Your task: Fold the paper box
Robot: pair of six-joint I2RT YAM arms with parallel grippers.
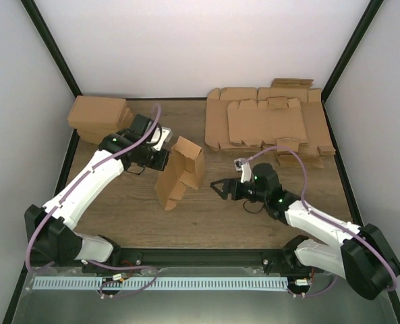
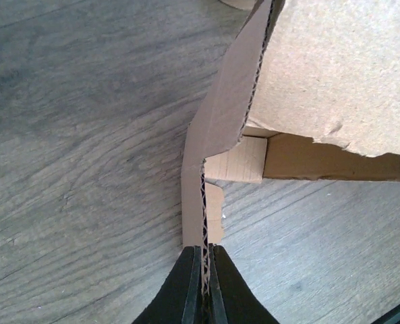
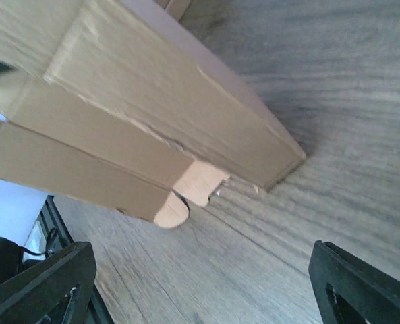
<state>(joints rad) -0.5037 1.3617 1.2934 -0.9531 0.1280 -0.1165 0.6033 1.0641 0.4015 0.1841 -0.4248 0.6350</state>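
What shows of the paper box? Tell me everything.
The paper box is plain light-brown corrugated cardboard, partly folded: walls raised, flaps and small tabs loose, top open. It stands tilted on the wooden table, near its middle. The left tool is shut on one flap's edge, where the fluting shows. The right tool is open beside the box, not touching it.

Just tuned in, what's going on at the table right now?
The left hand is clamped on a flap edge of the paper box, which stands partly folded in the middle of the table. The right hand is open just to the right of the box and is not touching it. The flat cardboard sheets lie at the far right and the folded boxes at the far left, with neither hand on them.
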